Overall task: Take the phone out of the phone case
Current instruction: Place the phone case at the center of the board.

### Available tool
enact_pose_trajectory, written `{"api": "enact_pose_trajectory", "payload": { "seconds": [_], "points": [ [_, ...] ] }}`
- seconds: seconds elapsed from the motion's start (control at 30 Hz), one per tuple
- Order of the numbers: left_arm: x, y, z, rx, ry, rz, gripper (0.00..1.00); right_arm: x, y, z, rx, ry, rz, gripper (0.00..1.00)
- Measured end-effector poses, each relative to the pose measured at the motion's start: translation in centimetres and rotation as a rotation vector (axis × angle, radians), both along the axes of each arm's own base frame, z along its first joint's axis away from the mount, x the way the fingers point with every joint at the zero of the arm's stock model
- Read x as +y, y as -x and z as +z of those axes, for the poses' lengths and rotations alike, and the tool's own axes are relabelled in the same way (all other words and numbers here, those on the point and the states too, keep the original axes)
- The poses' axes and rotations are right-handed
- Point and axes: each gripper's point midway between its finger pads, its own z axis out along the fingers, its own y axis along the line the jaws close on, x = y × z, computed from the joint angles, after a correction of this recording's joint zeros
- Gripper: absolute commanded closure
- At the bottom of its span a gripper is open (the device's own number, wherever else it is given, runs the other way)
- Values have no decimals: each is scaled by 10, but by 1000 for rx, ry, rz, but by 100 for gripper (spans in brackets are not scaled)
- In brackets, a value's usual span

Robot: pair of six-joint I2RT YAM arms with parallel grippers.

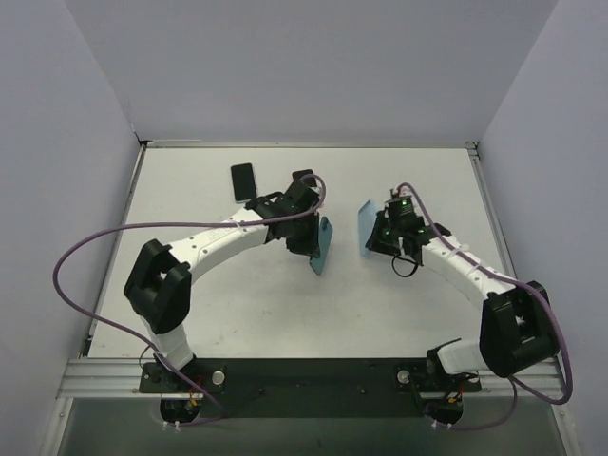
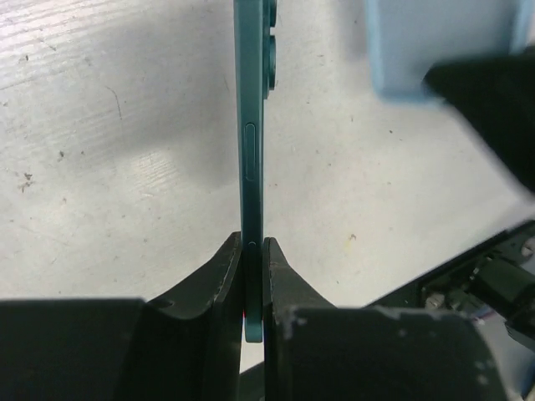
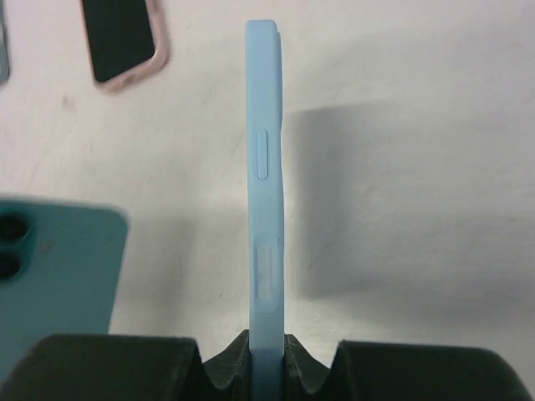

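My left gripper [image 1: 312,233] is shut on a teal phone [image 1: 323,245], held on edge above the table; in the left wrist view the phone [image 2: 251,125] runs up from between the jaws [image 2: 253,276]. My right gripper [image 1: 380,233] is shut on a light blue phone case [image 1: 365,228], also held on edge; in the right wrist view the case [image 3: 266,184] rises from the gripper [image 3: 267,355]. Phone and case are apart, with a gap between them. The teal phone's back also shows in the right wrist view [image 3: 58,267].
A second phone in a pink case [image 1: 243,180] lies screen up on the white table [image 1: 237,304] at the back middle; it also shows in the right wrist view [image 3: 124,38]. Walls stand on three sides of the table.
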Motion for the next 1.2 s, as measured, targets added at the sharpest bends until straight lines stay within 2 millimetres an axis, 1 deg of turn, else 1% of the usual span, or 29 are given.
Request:
{"api": "enact_pose_trajectory", "payload": {
  "seconds": [0.07,0.1,0.17,0.23,0.33,0.4,0.43,0.5,0.57,0.6,0.63,0.67,0.73,0.77,0.8,0.83,0.87,0.93,1.0,1.13,1.2],
  "points": [
    [8,1,12,9,44,-2,100,-21,-22,12,-22,-47,-87,100],
    [16,0,17,11,68,7,100,-32,-32,19,-37,-67,-130,100],
    [34,-4,25,12,106,37,100,-56,-52,33,-69,-91,-215,100],
    [61,-11,34,7,145,87,100,-76,-74,50,-107,-113,-285,100],
    [91,-22,42,-8,191,152,100,-99,-105,68,-153,-183,-358,100],
    [109,-30,46,-13,243,188,100,-120,-123,69,-167,-253,-427,100],
    [117,-33,47,-10,273,203,100,-134,-129,65,-164,-284,-473,100],
    [132,-39,47,-6,323,239,100,-165,-137,51,-143,-337,-568,100],
    [149,-43,43,8,360,285,100,-192,-140,32,-111,-379,-662,85],
    [157,-45,40,14,374,305,100,-204,-138,22,-91,-392,-705,76],
    [166,-47,37,17,385,329,100,-213,-134,11,-70,-400,-741,54],
    [173,-48,33,25,397,349,100,-219,-129,2,-46,-409,-775,45],
    [187,-48,27,40,410,390,100,-226,-119,-11,-5,-409,-825,30],
    [194,-49,24,44,414,411,100,-228,-113,-16,16,-400,-844,28],
    [200,-49,23,48,420,428,100,-230,-109,-19,28,-386,-863,20],
    [207,-50,21,51,426,447,100,-232,-106,-22,38,-365,-878,18],
    [213,-52,20,51,428,466,100,-234,-104,-23,45,-355,-889,4],
    [231,-55,16,50,433,521,100,-238,-97,-24,58,-317,-919,4],
    [250,-59,12,42,426,584,100,-242,-90,-20,59,-278,-940,4],
    [285,-67,1,26,375,693,100,-247,-82,0,14,-206,-970,3],
    [300,-69,-10,28,332,740,100,-245,-81,13,-17,-184,-960,3]
  ]
}}
